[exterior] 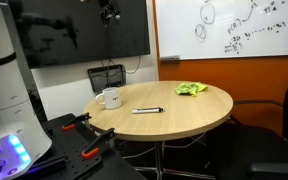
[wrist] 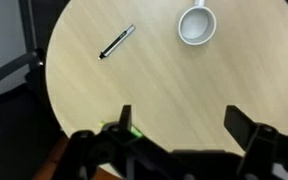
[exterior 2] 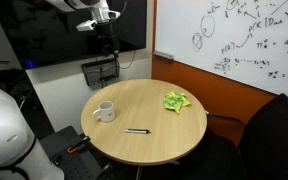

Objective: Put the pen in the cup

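Judging by the layout, nothing is done yet: the slim silver and black pen (wrist: pixel 117 42) lies on the round wooden table (wrist: pixel 84 95), at nine o'clock from the white ceramic mug (wrist: pixel 195 25) in your wrist view, well apart. The mug looks empty. Your claw (wrist: pixel 179 128) hangs high overhead, spread, holding nothing.

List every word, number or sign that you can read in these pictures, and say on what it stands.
White wall whiteboard: black handwritten marks and circle sketches, too blurred to read in both exterior views.
White ceramic mug, slim silver and black pen: no lettering visible.
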You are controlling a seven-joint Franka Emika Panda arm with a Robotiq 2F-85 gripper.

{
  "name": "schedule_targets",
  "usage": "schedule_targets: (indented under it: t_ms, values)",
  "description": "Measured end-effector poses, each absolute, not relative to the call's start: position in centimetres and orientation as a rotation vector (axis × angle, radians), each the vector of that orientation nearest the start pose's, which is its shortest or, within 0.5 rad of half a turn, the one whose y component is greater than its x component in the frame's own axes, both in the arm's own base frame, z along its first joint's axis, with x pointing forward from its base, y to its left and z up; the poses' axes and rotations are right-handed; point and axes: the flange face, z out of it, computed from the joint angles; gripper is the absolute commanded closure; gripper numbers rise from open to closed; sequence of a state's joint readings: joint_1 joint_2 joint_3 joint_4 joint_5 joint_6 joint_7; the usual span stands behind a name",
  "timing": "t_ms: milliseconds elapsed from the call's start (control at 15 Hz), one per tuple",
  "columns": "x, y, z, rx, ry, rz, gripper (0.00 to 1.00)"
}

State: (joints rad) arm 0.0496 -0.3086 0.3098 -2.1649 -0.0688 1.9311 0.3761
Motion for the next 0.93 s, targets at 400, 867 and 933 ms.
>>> schedule_targets:
  t_ms: [400, 867, 933]
  values:
    - [44.1, 17.2, 52.4, -3.262, 0.009, -0.183, 0.0]
    - [48.7, 11.0, 46.2, -3.169, 0.549, -0.131, 0.0]
    - [49.7, 9.5, 44.1, -3.146, 0.647, -0.114, 0.0]
